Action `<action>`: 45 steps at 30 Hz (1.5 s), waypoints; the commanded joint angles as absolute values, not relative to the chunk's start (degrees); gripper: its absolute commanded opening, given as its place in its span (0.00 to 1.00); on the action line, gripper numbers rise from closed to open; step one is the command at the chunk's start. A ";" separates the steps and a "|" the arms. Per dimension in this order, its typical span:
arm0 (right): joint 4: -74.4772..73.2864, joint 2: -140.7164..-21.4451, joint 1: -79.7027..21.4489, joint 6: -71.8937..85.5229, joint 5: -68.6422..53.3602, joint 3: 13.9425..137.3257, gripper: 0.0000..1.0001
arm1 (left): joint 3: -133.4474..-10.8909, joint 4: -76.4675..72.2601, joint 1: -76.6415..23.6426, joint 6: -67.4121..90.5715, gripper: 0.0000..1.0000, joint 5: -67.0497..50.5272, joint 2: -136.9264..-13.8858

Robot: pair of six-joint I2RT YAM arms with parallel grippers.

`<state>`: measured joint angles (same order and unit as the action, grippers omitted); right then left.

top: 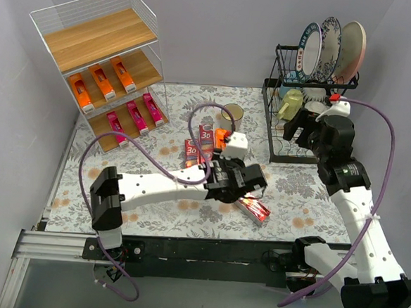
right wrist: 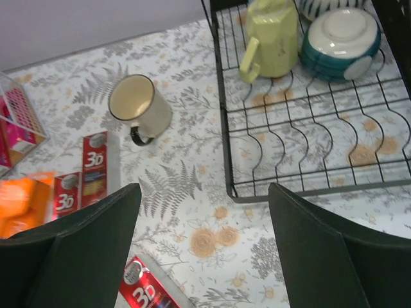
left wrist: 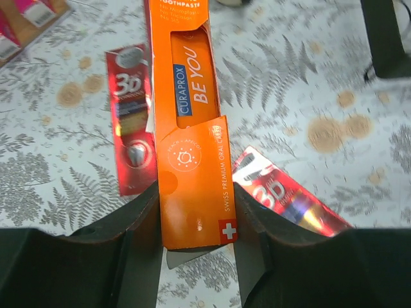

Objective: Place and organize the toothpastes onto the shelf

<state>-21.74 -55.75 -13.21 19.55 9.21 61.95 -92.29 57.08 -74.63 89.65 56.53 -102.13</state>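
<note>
**Orange carton held by its end**

Left gripper (left wrist: 196,215) clamps the orange carton (left wrist: 191,141) between its fingers, red cartons (left wrist: 131,135) lying either side below. Likely light, stiff card, crushable: grip its flat sides gently. Right gripper (right wrist: 204,196) gapes, holding nothing.

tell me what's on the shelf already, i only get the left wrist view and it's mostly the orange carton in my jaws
Observer: The shelf has three orange cartons on its middle board and three pink cartons on the bottom. The top board is bare.
Operator: where's the right arm
Observer: The right gripper hangs open close by the dish rack, holding nothing.
Operator: anything else on the table
Observer: A cream mug sits between the red cartons and the dish rack.
</note>
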 commanded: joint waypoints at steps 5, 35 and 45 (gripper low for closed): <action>-22.58 -51.16 -13.09 14.42 17.75 55.20 0.89 | -94.56 61.25 -61.98 87.72 0.20 59.16 -89.13; -19.52 -36.74 -13.10 8.53 23.03 45.44 0.86 | -110.30 43.42 -26.90 64.07 0.21 46.06 -95.00; -15.38 -32.44 -13.80 7.47 22.24 40.53 0.86 | -110.04 36.57 -21.19 61.17 0.21 41.40 -98.52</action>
<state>-20.18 -34.15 -13.26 8.71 21.80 42.17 -108.05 41.78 -22.20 63.37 42.94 -98.48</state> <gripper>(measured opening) 0.858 0.389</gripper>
